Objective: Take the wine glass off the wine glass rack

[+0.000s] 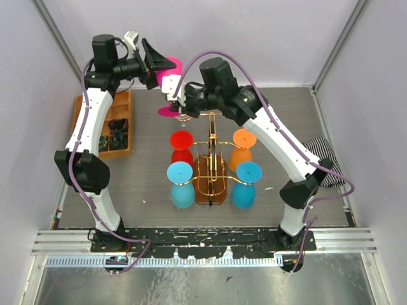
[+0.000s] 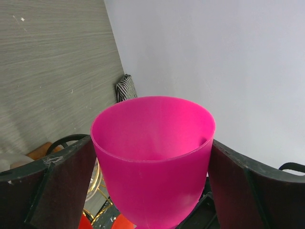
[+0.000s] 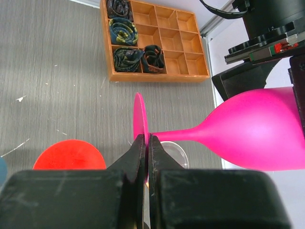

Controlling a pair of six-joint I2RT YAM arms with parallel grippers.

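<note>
The grey table carries the wine glass rack at its middle, with two red-orange and two blue glasses hanging mouth-down along its sides, and an orange tray off to the left. Both arms reach in high over the rack's far end: the left arm rises and bends inward at the wrist, and the right arm leans across from the other side. Between them the pink wine glass hangs in the air on its side, apparently free of the rack. Its long axis runs from the bowl at the far side to the round foot nearer the rack's far tip. The left fingers are spread wide, one on each flank of the bowl. The right fingers are nearly together, pinching the thin edge of the foot. So the stem lies crosswise to the right fingers, and carrying the glass away probably turns on one arm letting go first.
</note>
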